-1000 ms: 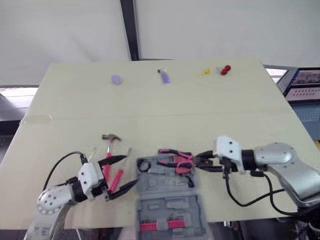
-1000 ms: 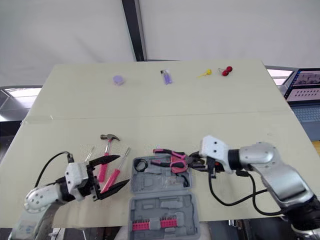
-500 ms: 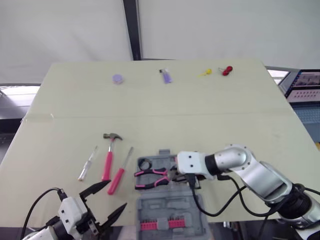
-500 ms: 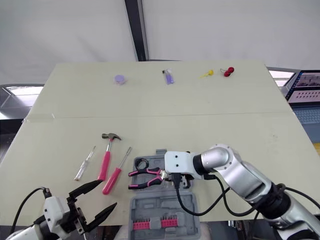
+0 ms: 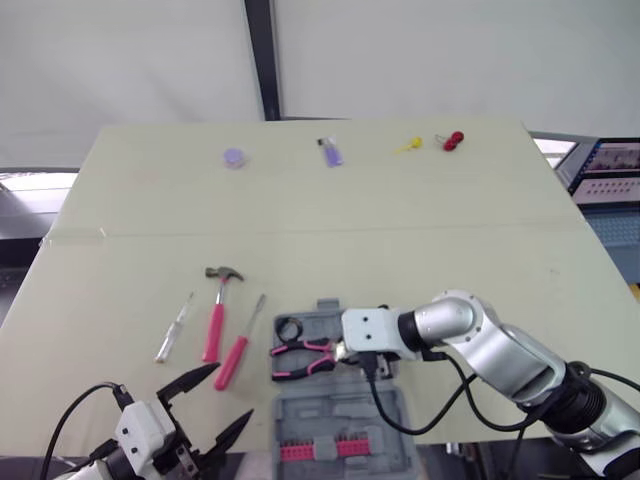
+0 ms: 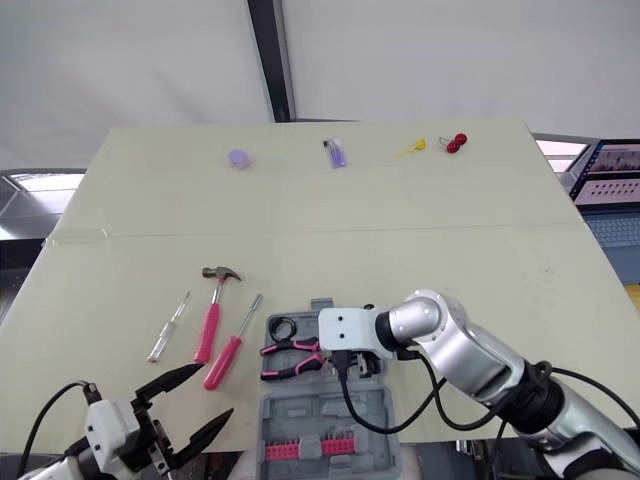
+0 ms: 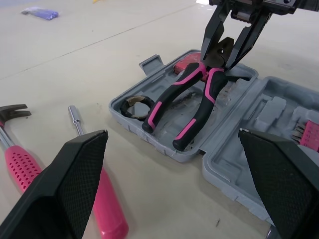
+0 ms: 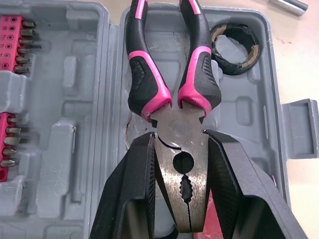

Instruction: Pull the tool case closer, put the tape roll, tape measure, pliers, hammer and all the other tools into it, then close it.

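The grey tool case point(image 5: 378, 414) lies open at the table's front edge, with pink bits in its near half. My right gripper point(image 5: 340, 352) is shut on the metal head of the pink-and-black pliers point(image 5: 303, 358). The pliers' handles point(image 8: 144, 74) slope down into the case's far half, beside the black tape roll point(image 5: 289, 328). A red object point(image 7: 187, 63) lies in the case behind the pliers' head. Left of the case lie the pink-handled hammer point(image 5: 215, 305), a pink screwdriver point(image 5: 237, 346) and a small clear-handled screwdriver point(image 5: 173, 330). My left gripper point(image 5: 232, 392) is open and holds nothing, near the front edge.
At the table's far side lie a purple disc point(image 5: 233, 158), a purple-blue item point(image 5: 330, 152), a yellow item point(image 5: 405, 146) and a red item point(image 5: 452, 139). A screen point(image 5: 610, 170) stands beyond the table's right edge. My right arm's cable point(image 5: 400, 420) hangs over the case.
My right gripper carried the pliers from the case's right side leftward over it, and the handles now point left. My left gripper drew back from the hammer and screwdrivers toward the front edge.
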Controlling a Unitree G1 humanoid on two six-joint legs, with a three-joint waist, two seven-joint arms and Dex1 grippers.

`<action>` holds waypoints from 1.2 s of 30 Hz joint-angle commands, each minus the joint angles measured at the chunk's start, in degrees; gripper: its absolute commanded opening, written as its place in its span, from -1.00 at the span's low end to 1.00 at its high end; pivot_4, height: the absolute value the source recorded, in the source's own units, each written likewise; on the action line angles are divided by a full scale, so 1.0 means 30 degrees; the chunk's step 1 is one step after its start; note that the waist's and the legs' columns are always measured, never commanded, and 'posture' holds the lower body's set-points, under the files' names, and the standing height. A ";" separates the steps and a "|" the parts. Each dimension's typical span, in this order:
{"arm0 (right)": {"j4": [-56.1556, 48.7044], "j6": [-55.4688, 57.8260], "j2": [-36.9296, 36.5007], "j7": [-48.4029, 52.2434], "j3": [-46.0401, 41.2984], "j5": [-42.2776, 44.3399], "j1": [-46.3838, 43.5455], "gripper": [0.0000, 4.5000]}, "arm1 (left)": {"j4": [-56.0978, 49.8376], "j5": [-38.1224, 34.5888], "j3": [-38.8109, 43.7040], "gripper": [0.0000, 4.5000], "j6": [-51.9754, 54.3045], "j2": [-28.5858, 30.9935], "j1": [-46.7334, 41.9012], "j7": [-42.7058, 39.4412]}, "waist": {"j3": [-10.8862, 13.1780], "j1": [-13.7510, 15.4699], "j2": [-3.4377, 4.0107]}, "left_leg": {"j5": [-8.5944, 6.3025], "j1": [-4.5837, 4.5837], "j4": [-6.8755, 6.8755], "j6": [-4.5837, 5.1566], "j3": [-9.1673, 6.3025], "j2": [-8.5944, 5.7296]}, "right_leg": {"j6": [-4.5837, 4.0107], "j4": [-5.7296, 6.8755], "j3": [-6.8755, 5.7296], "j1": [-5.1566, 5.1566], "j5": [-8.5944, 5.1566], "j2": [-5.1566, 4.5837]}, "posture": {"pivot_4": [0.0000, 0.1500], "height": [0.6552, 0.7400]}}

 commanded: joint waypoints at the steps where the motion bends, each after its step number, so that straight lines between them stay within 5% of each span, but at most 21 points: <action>1: -0.0446 -0.0011 -0.0006 0.0148 -0.0108 -0.0203 -0.0299 -0.57 | -0.0313 -0.0022 -0.0090 1.00 -0.0239 -0.0049 0.0056 0.0190 | 0.0000 0.0001 0.0000 | 0.0000 0.0000 0.0001 0.0000 -0.0001 0.0000 | 0.0000 0.0000 0.0000 0.0000 0.0000 0.0000 | 1.00 1.00; 36: -0.0339 0.0360 0.0170 0.0121 0.0517 -0.1192 0.0306 -0.57 | -0.0365 0.0216 -0.0404 1.00 0.0212 0.0135 -0.0461 0.0746 | 0.0000 -0.0045 0.0000 | -0.0001 0.0000 -0.0003 0.0000 0.0002 0.0001 | -0.0002 -0.0001 -0.0001 -0.0003 -0.0001 0.0000 | 1.00 1.00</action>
